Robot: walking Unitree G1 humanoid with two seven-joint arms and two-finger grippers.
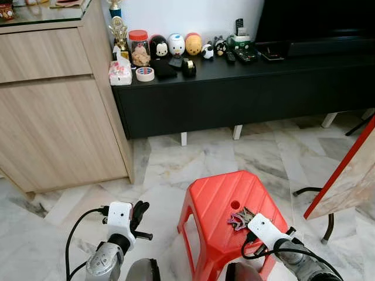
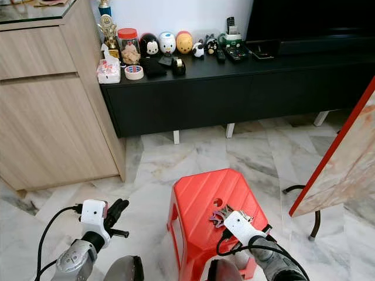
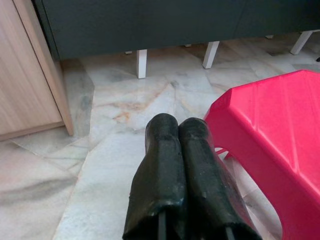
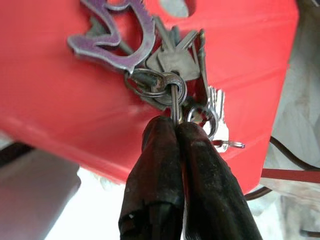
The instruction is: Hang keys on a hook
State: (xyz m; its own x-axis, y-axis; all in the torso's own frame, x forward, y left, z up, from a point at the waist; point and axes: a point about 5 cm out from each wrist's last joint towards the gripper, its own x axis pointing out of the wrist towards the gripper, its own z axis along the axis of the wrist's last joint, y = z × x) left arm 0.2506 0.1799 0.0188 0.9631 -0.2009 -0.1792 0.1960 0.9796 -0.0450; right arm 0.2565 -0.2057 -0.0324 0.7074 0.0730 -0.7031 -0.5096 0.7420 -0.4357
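A bunch of keys [image 4: 172, 60] with a purple metal charm [image 4: 117, 35] lies on top of a red plastic stool [image 1: 220, 202], beside the stool's round hole [image 1: 235, 205]. My right gripper [image 4: 175, 125] is shut on a ring of the keys [image 1: 241, 219], its black fingers [image 4: 160, 165] pinching it at the stool's near right part. My left gripper [image 3: 177, 125] is shut on nothing and hovers over the marble floor, left of the stool [image 3: 280, 135]. I see no hook.
A long black TV cabinet [image 1: 246, 88] stands ahead, its top crowded with figurines, a jar [image 1: 139, 47], tape and remotes. A wooden cupboard [image 1: 53, 99] stands at the left. A red-edged board [image 1: 348, 170] leans at the right. Marble floor [image 1: 170, 164] lies between.
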